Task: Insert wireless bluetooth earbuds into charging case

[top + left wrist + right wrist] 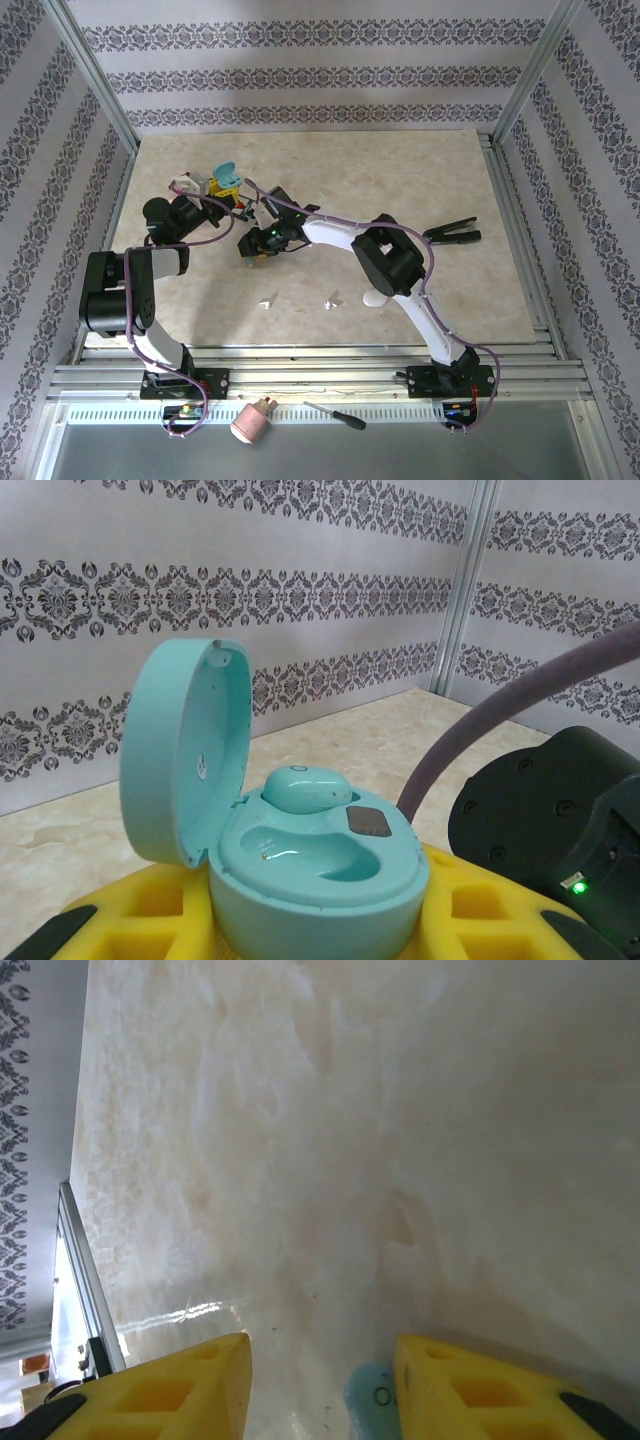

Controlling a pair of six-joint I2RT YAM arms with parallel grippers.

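Note:
A pale blue-green charging case (320,865) stands open, its lid (185,755) tipped up to the left. My left gripper (216,190) is shut on the case (226,178), and its yellow fingers (480,905) hug the base. One matching earbud (305,788) sits in the rear socket; the front socket (320,855) is empty. My right gripper (322,1360) hovers low over the table with its jaws apart. A pale blue earbud (372,1400) lies on the table against the inner side of its right finger (470,1380). In the top view, the right gripper (258,243) is below the case.
Two small white earbuds (267,300) (333,300) lie on the marble tabletop near the front, next to a white case (375,298). A black clip-like tool (452,234) rests at the right. A screwdriver (335,416) and a pink object (253,423) lie below the table edge.

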